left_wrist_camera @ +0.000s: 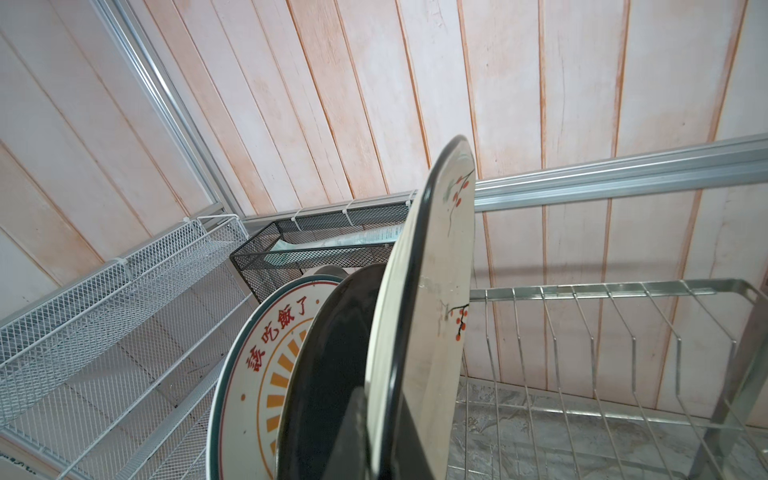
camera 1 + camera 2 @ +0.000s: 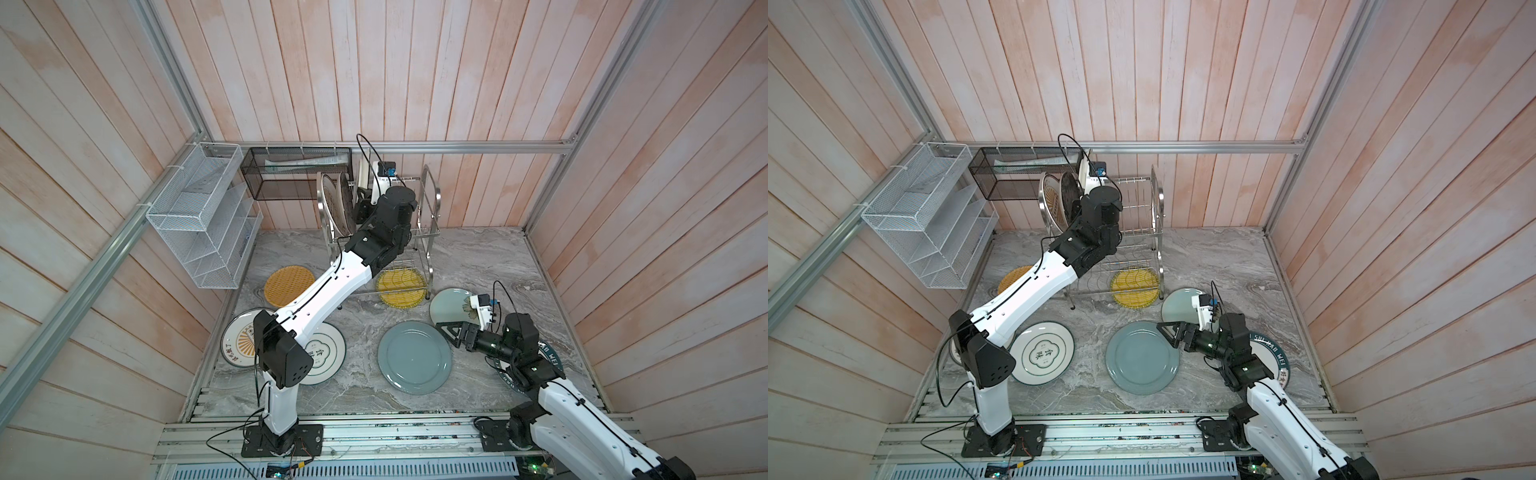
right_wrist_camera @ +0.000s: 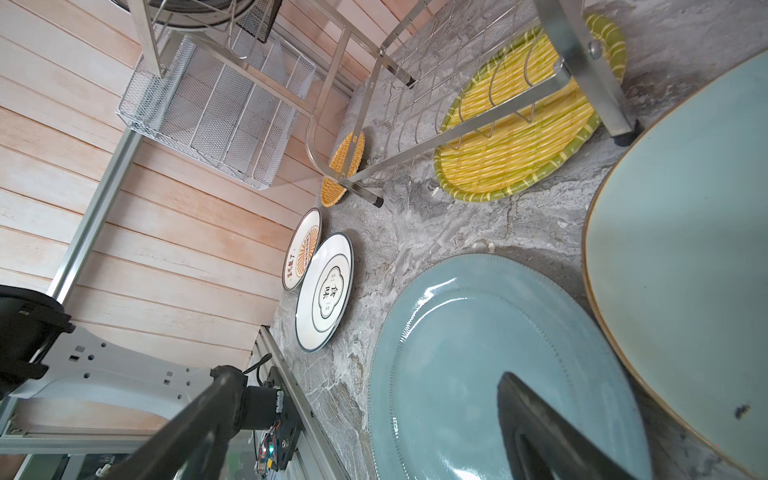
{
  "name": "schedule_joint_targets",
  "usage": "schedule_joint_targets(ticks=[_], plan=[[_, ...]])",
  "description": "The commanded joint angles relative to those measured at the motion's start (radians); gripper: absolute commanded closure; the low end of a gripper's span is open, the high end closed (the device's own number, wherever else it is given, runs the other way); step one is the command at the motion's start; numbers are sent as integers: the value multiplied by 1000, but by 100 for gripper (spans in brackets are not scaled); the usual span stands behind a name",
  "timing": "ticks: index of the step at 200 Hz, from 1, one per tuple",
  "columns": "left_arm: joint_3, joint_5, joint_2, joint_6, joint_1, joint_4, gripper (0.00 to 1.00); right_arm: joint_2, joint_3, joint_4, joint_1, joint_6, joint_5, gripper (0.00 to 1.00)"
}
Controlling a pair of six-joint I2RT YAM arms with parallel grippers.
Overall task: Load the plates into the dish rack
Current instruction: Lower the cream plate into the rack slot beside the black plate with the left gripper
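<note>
Left arm is on the slotting step right now. The left gripper (image 1: pixel 376 424) is clenched on the lower edge of the cream plate (image 1: pixel 424 291), the one with the black rim and red berry sprigs. It holds the plate on edge over the top tier of the dish rack (image 1: pixel 582 289), which sits at 12 o'clock on the table (image 2: pixel 361 316). Two plates are already standing up there, the black plate (image 1: pixel 332 353) just beside the cream one and the sunburst plate (image 1: pixel 266 357) behind that. I can't tell whether the cream plate's bottom edge is down in the wires yet.

My guess at the next move is to ease it straight down into the free slot next to the black plate, keeping it upright so it doesn't bump that neighbour. Only then should the jaws let go.

The right gripper (image 2: pixel 445 334) is spread wide with nothing in it, hovering over the 2 o'clock rim of the grey-blue plate (image 2: pixel 413 357), near the celadon plate (image 2: pixel 449 305) at 3 o'clock. That looks like the next pick. The plate lies flat on the marble, so getting a finger under that rim will be the fiddly bit.

A yellow woven plate (image 2: pixel 401 286) lies flat under the rack, and more plates wait around 7 to 10 o'clock.
</note>
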Motion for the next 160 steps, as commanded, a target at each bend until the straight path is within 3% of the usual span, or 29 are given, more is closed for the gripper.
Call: schedule_joint_targets(ticks=[1,46,121,160], plan=[[18,-89,-13,2,8,134,100,0,-14,9,6,-6,4,2],[-14,-98,-20,-25,7,148,100,-4,-32,15,6,-3,2,2],[106,-25,39,-267,5,-155,100,-6,-41,16,6,-3,1,2],[179,-51,74,-199,-6,-127,100,-18,-47,13,6,-1,0,2]])
